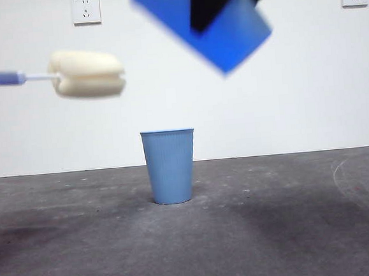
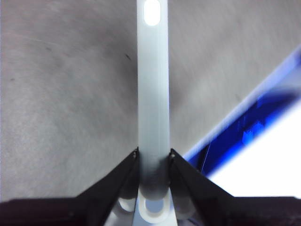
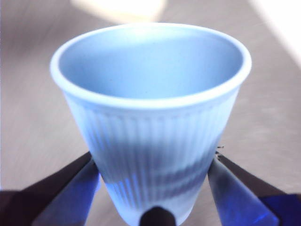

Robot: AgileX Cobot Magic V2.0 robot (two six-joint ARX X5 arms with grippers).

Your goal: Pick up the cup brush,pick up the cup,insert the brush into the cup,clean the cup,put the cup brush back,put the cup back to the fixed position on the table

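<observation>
Cup brush (image 1: 71, 74) and cup (image 3: 150, 117) hang in mid-air above the tabletop (image 1: 294, 231), each carried by its own arm. The left gripper (image 2: 154, 155) is clenched on the brush's pale handle, holding it level with the sponge head toward the cup, but apart from it. The right gripper (image 3: 153, 162) clamps the ribbed blue cup low on its wall, leaving the mouth free. From the front, that cup is blurred, tilted and cut off at the top edge, with a dark shape across it. A second blue cup (image 1: 169, 166) stands upright on the tabletop below, untouched.
</observation>
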